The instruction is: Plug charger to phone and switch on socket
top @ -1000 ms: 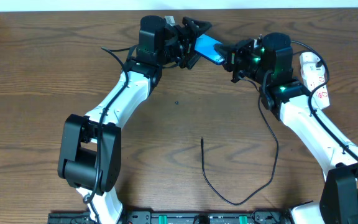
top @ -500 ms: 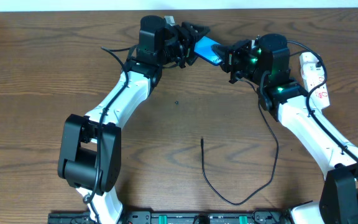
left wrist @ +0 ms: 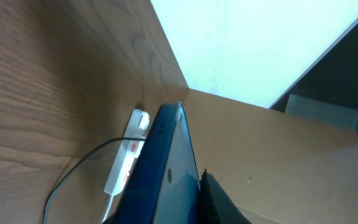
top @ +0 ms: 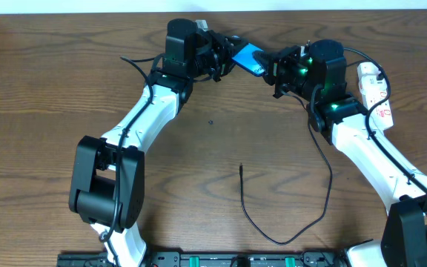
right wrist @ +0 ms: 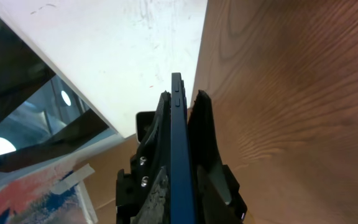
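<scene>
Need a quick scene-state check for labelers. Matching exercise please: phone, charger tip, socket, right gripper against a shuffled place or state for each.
Things:
1. phone
2. charger tip
3. socket
4. right gripper

Places or states:
A. white with red markings, at the right side of the table
B. jaws shut on the phone
C. lying loose mid-table, nothing touching it
D. held on edge at the far side, blue screen

Pairs: 1-D, 2-C, 3-A, 4-B

socket (top: 371, 83): red markings on the white casing — too small to read
phone (top: 249, 57): blue screen — nothing legible on it
</scene>
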Tool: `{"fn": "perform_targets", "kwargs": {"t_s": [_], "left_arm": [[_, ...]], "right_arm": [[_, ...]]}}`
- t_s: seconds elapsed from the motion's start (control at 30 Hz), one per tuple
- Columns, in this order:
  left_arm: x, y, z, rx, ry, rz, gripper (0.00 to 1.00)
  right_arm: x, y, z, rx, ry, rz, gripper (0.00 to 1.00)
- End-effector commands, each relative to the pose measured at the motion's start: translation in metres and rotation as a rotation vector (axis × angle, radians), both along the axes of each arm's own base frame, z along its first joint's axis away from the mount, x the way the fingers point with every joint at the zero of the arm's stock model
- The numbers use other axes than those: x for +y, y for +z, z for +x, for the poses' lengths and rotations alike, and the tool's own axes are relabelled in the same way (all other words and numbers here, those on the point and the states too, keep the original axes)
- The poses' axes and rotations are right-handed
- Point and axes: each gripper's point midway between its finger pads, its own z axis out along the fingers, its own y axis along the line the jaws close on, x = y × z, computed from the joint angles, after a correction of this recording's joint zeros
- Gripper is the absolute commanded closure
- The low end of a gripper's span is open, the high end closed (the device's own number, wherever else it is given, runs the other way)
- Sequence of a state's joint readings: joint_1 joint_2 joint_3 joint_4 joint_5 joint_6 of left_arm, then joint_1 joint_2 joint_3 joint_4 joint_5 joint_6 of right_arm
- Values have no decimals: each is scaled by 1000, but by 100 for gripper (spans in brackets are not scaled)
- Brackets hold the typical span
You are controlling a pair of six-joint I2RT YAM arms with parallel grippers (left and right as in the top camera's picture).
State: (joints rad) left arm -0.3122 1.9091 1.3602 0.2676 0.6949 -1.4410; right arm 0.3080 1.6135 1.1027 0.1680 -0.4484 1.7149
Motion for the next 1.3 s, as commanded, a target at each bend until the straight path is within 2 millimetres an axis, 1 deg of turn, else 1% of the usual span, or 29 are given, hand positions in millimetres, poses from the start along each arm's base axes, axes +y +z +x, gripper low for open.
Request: {"fn": "perform_targets", "kwargs": {"t_s": [0.0,0.07,0.2,0.27,0.33,0.37,0.47,0.57,0.63,0.67,0.7,0.73,0.87,0.93,1.03,1.17,1.27], "left_arm": [[-3,24,0,-81,-13,1,87],[-3,24,1,-81,-13,1,92],[-3,24,1,-81,-13,1,93],[-3,24,0,-81,-13,1,92],[-3,24,1,-81,-13,1,93],[-3,24,1,-81,-13,1,93],[-2,24,1,-81,-12,1,92],[-1,24,1,-79,-9,2,93],[3,24,3,-78,-3,2,93],[5,24,4,-79,2,3,93],[8,24,6,-78,8,3,93],[12,24,8,-78,16,3,93],[31,25,15,-76,37,-3,92],[39,25,17,-73,33,-12,93],[52,28,17,-70,15,-31,92],[70,31,16,-65,-17,-59,93],[84,34,13,-61,-50,-85,93]], "right_arm": [[4,7,-1,-19,15,-1,99],[4,7,-1,-19,16,-1,99],[4,7,-1,-19,16,-2,99],[4,7,-1,-20,16,-2,97],[4,7,-1,-20,16,-2,90],[4,7,-1,-20,16,-2,86],[4,7,-1,-20,16,-2,69],[4,7,-1,-36,23,-17,53],[4,7,-1,-48,28,-30,40],[4,7,-1,-57,32,-39,32],[4,7,-1,-68,36,-50,28],[3,7,-1,-78,39,-60,20],[-1,7,2,-114,45,-97,5],[-5,7,3,-126,44,-110,1],[-8,8,4,-170,69,-150,1],[-6,12,-3,-276,182,-205,1],[-8,21,-10,-381,289,-214,1]]}}
